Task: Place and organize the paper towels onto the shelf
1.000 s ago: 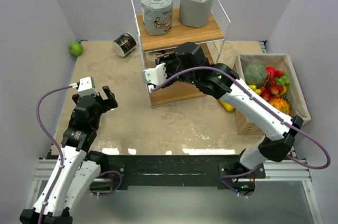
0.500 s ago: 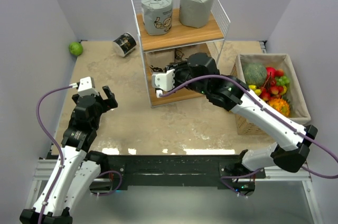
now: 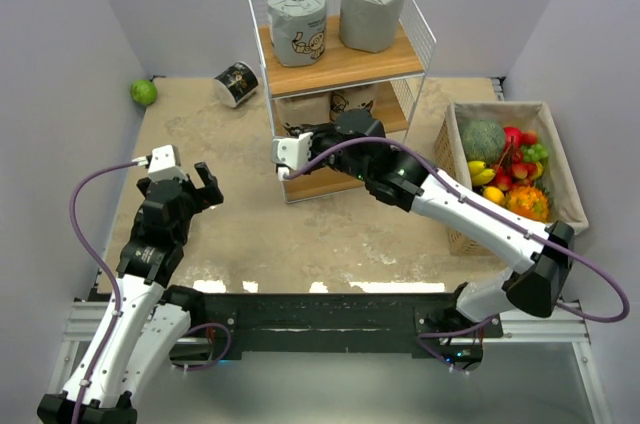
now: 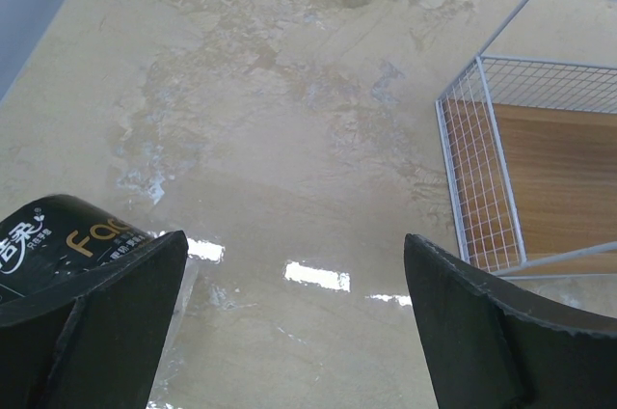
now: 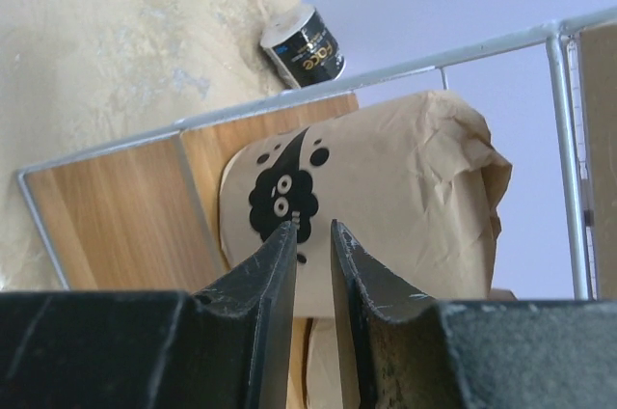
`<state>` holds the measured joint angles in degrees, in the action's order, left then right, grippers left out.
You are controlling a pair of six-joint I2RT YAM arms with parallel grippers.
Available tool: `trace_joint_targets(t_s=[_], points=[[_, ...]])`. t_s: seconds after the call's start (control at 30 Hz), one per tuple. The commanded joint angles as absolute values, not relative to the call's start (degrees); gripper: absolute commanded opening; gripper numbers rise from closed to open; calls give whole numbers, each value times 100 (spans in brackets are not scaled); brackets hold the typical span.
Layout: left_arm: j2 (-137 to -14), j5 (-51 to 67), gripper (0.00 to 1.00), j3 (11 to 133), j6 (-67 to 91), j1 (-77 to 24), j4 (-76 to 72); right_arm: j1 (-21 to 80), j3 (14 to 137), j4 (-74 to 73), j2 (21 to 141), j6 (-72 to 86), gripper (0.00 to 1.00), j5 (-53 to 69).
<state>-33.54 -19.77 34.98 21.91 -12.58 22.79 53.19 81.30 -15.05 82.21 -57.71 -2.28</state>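
Bright, even light; white glare strips on the table (image 3: 262, 244); close fingers (image 4: 96, 322) slightly soft.

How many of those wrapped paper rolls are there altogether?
6. Two grey rolls on the shelf's top board, two beige rolls on its middle board, one black roll on the far table, a second black roll by the left gripper. More could be hidden.

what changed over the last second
The right gripper and wrist dropped lower before the white-wire wooden shelf, uncovering beige cartoon-print paper towel rolls on its middle tier. The open left gripper, grey rolls on top and black roll on the table stayed put.
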Motion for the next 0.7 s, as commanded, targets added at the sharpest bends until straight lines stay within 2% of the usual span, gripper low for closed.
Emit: trace_joint_targets(t_s=[0.0, 0.37, 0.5, 0.67], points=[[-3410, -2109, 99, 3507, 2250, -1283, 2092, 5300, 8095, -564, 8419, -5634, 24, -457], [-3559, -2302, 99, 3516, 2390, -1283, 2144, 5081, 8130, -97, 8754, -5581, 25, -677], [-3770, -2898, 100, 3638, 2811, -1283, 2459, 5036, 8095, -79, 8684, -5537, 25, -598], [-4226, -3392, 100, 3911, 3646, -1275, 2978, 5141, 8208, -754, 8227, -4968, 35, -221]])
